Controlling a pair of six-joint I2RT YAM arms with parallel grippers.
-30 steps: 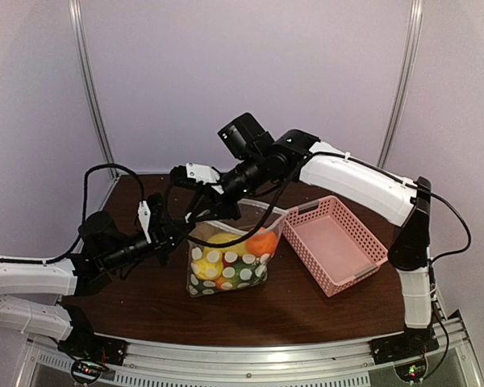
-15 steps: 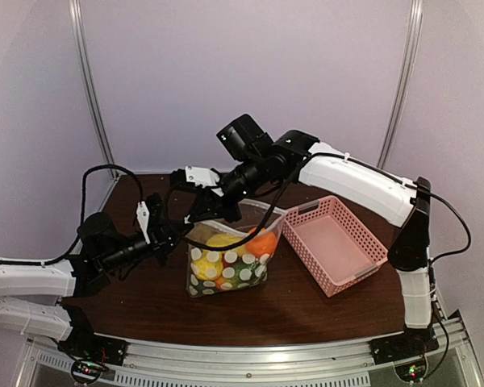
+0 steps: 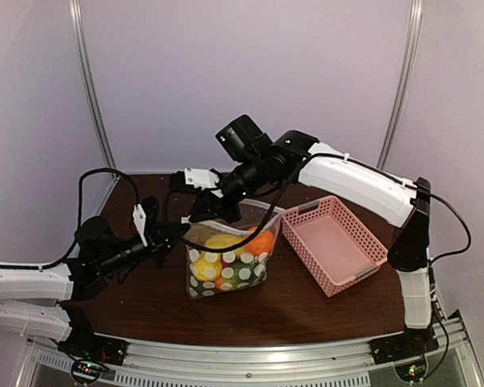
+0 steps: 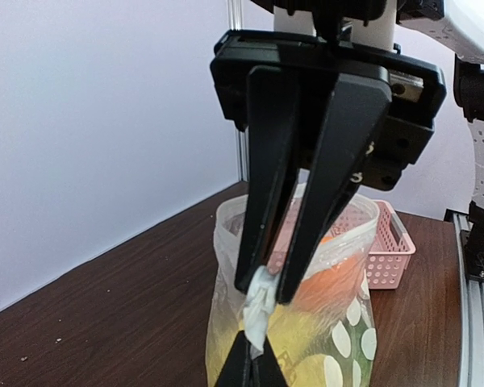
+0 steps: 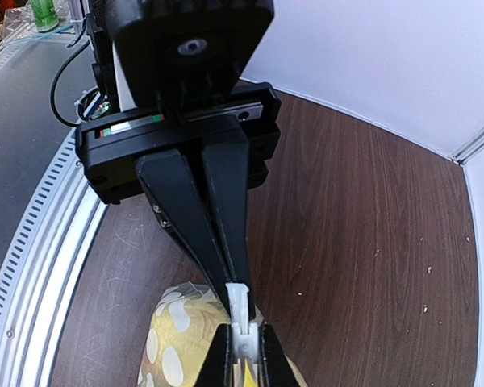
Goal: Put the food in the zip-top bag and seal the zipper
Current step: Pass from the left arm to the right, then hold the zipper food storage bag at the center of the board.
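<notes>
The zip-top bag [image 3: 226,266], clear with white dots, stands upright at mid-table. Food shows through it: an orange ball [image 3: 262,242], a yellow lemon [image 3: 216,242] and green pieces lower down. My left gripper [image 3: 180,235] is shut on the bag's bunched left corner [image 4: 258,318], its jaws pressed together at the bottom of the left wrist view [image 4: 252,359]. My right gripper [image 3: 200,216] comes from above and is shut on the zipper's white slider tab [image 5: 244,310], directly against the left fingertips [image 5: 235,278]. Behind the grippers the bag's mouth [image 4: 363,222] gapes open.
A pink lattice basket [image 3: 356,272] stands right of the bag, close to its right side. The right arm [image 3: 347,181] reaches across above the bag and basket. Dark wood table surface [image 3: 145,298] lies in front and to the left.
My right gripper's jaws have closed onto the slider tab. The left arm has barely moved, still holding the bag's corner.
</notes>
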